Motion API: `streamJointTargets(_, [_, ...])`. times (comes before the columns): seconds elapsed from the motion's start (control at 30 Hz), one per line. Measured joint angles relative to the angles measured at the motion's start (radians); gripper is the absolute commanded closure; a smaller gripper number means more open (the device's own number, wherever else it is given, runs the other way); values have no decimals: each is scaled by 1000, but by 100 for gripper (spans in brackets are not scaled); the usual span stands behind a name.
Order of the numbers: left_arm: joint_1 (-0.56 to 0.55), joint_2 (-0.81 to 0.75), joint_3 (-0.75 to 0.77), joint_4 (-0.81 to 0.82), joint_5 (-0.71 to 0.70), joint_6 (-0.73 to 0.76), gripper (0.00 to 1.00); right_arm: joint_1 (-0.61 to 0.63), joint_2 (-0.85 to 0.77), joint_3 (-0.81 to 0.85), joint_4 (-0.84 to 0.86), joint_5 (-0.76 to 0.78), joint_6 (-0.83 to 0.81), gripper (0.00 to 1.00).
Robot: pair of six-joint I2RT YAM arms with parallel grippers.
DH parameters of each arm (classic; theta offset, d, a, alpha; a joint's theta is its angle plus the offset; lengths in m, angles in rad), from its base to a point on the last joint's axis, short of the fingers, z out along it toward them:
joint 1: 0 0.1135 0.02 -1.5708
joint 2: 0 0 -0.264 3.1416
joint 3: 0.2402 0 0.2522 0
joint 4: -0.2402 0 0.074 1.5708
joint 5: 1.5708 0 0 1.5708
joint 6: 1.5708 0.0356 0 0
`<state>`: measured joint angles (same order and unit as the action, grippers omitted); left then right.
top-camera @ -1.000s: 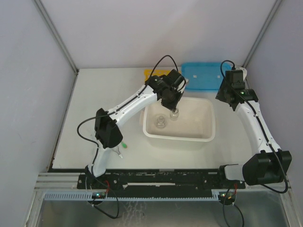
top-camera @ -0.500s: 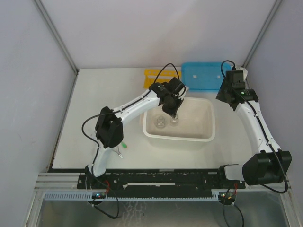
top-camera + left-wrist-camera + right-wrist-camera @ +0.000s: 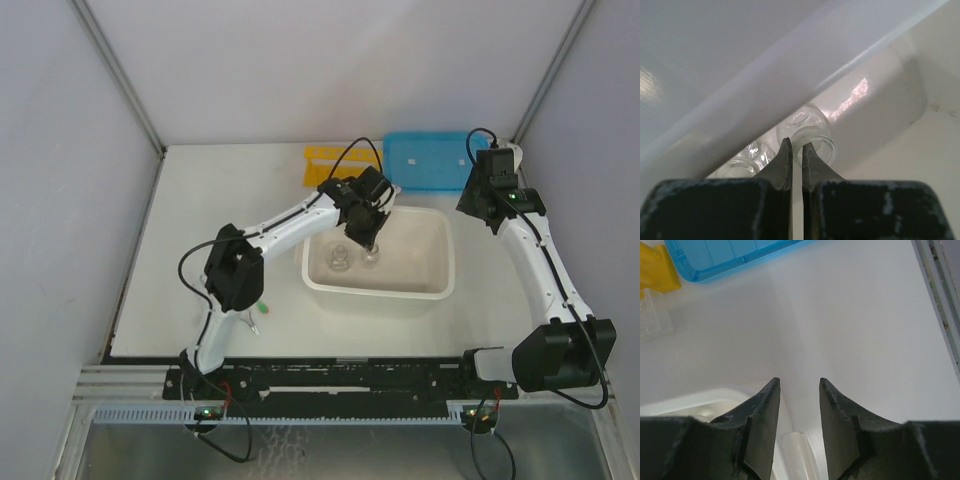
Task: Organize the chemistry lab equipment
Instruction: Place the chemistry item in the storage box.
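My left gripper (image 3: 372,240) is down inside the white tub (image 3: 440,291), shut on the rim of a small clear glass vessel (image 3: 371,256) that stands upright. In the left wrist view the fingertips (image 3: 785,150) pinch that rim, with the vessel (image 3: 823,143) just beyond them. A second glass vessel (image 3: 340,258) (image 3: 746,156) stands close on its left in the tub. The yellow tube rack (image 3: 322,158) (image 3: 654,270) sits behind the tub. A green-tipped stick (image 3: 259,310) lies by the left arm's base. My right gripper (image 3: 799,382) hangs open over bare table by the tub's far right corner.
The blue rectangular lid (image 3: 430,160) (image 3: 730,255) lies flat at the back right, beside the yellow rack. The tub's wall (image 3: 880,100) rises close behind the held vessel. The right arm (image 3: 540,270) runs along the table's right side.
My left gripper has carried the glass vessel a little nearer and lower into the tub, close beside the other vessel. The right arm has stayed put.
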<state>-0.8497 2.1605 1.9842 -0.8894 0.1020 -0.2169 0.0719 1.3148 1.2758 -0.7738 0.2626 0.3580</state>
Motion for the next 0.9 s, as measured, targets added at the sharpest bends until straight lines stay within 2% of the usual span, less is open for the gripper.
streamJointTargets(0.2, [-2, 7, -28, 3, 0, 3, 93, 0, 0, 0, 0, 1, 0, 63])
streamJointTargets(0.4, [-6, 11, -52, 10, -3, 11, 74, 0, 0, 0, 0, 1, 0, 63])
streamJointTargets(0.5, [-6, 11, -55, 11, -3, 11, 67, 0, 0, 0, 0, 1, 0, 63])
streamJointTargets(0.9, [-7, 4, -58, 13, -11, 10, 63, 10, 0, 0, 0, 2, 1, 64])
